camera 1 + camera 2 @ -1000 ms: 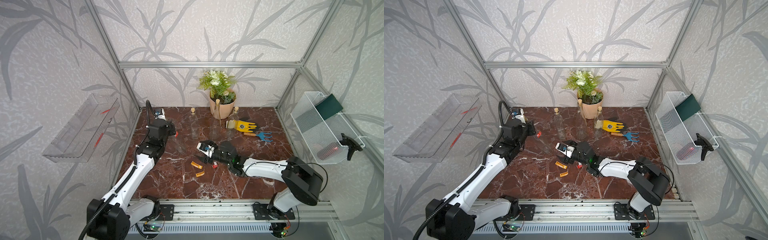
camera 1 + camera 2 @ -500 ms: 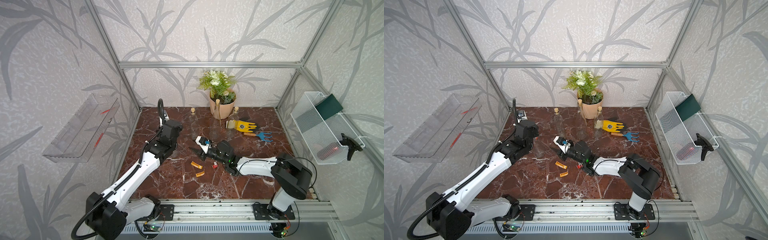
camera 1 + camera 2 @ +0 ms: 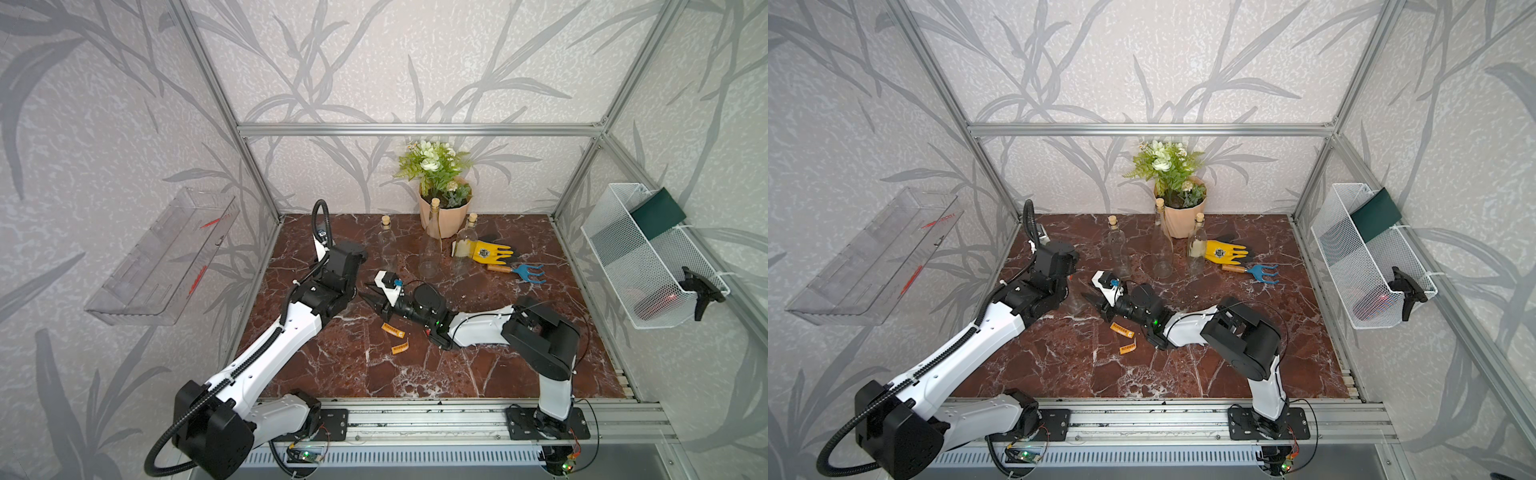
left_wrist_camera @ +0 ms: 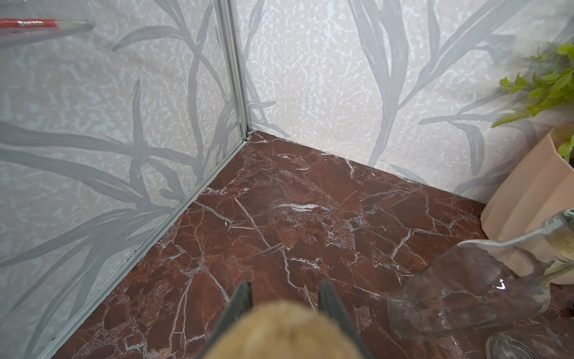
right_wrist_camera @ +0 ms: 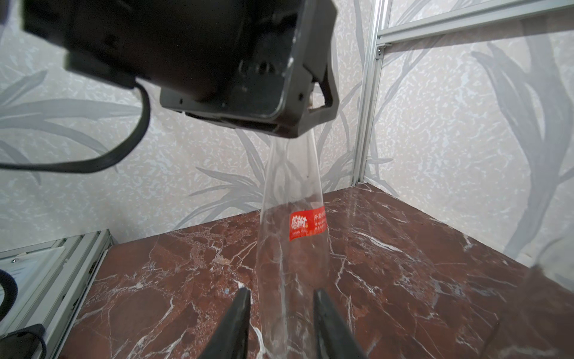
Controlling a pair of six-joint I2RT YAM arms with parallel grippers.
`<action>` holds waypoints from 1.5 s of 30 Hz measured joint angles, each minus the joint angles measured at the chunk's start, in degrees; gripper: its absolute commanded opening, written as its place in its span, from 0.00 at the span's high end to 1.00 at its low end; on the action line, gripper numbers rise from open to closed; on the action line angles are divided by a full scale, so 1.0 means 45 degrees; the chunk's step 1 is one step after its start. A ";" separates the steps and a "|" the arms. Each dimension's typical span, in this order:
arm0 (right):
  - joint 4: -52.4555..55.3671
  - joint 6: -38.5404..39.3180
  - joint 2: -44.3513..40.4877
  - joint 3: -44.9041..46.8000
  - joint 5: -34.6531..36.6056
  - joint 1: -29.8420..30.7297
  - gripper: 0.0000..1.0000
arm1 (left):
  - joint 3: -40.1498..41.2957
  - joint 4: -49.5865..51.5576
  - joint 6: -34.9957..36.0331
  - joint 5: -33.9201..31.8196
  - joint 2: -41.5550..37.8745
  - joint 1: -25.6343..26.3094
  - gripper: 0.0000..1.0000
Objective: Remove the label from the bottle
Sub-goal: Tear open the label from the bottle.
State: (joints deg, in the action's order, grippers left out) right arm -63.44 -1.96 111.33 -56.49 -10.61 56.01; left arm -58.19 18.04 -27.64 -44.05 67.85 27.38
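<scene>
A clear glass bottle (image 5: pixel 292 264) with a red label (image 5: pixel 306 225) on its side stretches between my two grippers, low over the marble floor. My left gripper (image 4: pixel 284 287) is shut on its neck end, and the tan cork (image 4: pixel 279 329) fills the gap between the jaws. My right gripper (image 5: pixel 281 295) is still part open around the bottle's base end, one finger on each side of the glass. In both top views the two grippers meet left of centre, the left gripper (image 3: pixel 353 286) (image 3: pixel 1073 291) facing the right gripper (image 3: pixel 368 297) (image 3: pixel 1090 300). The glass hardly shows there.
Three corked bottles (image 3: pixel 386 245) (image 3: pixel 432 237) (image 3: pixel 465 241) stand at the back by a flower pot (image 3: pixel 444 212). A yellow glove (image 3: pixel 488 252) and a blue hand rake (image 3: pixel 523 272) lie to their right. Two orange label scraps (image 3: pixel 392 329) (image 3: pixel 400 347) lie under the right arm. A wire basket (image 3: pixel 640 257) hangs on the right wall.
My left arm has barely moved. My right gripper has reached left to meet it and partly closed its jaws round the bottle's base.
</scene>
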 measured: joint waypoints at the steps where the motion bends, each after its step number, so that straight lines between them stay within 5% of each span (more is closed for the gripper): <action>1: -0.0049 0.0000 0.0151 -0.0185 0.0005 0.0049 0.64 | 0.0000 -0.0005 -0.0010 0.0000 -0.0005 0.0000 1.00; 45: -0.0525 -0.0248 0.2759 -0.2866 0.1020 0.0238 0.75 | 0.0379 -0.0602 -0.0083 0.0155 -0.0253 0.0005 1.00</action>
State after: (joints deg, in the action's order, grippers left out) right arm -65.80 -3.07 123.74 -69.38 -6.02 57.08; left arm -56.49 15.33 -28.01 -43.35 66.72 27.40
